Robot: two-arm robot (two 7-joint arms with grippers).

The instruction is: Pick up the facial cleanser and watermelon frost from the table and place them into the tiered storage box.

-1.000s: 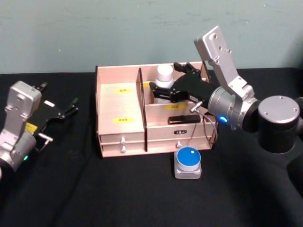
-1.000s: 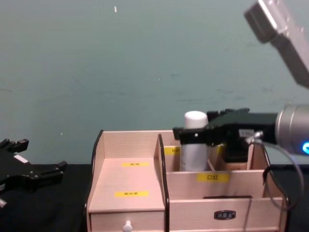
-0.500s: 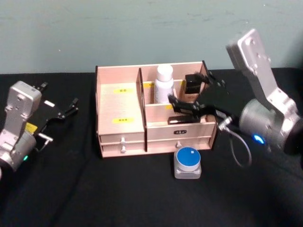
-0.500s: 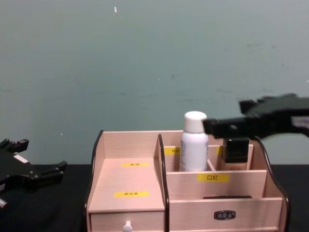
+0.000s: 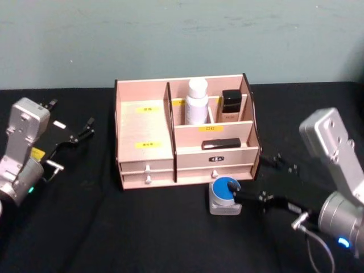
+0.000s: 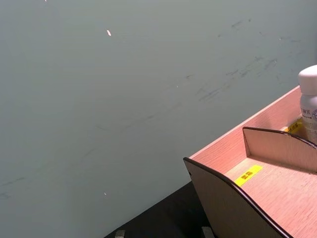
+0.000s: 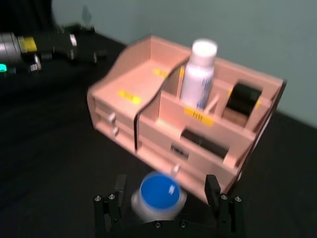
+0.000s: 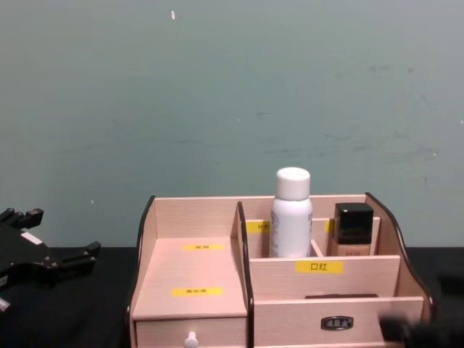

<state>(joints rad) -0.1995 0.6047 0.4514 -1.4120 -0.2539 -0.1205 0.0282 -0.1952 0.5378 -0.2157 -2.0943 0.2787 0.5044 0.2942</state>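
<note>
Right gripper, fingers spread and empty, low at the table. The squat grey jar with round blue lid stands straight ahead of me, in line with the gap between my fingers and just before the light wooden tiered storage box. The white bottle stands in a rear compartment of that box. Left gripper, also spread, is parked well apart.

Head view high, angled down; chest low, level, nearer; both share tiered storage box

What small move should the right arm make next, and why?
Probably ease the right tool down around the blue-lidded jar. Its fingers are open with the jar framed between them, and the jar stands ungripped on the table before the tiered storage box, where the white bottle already sits.
</note>
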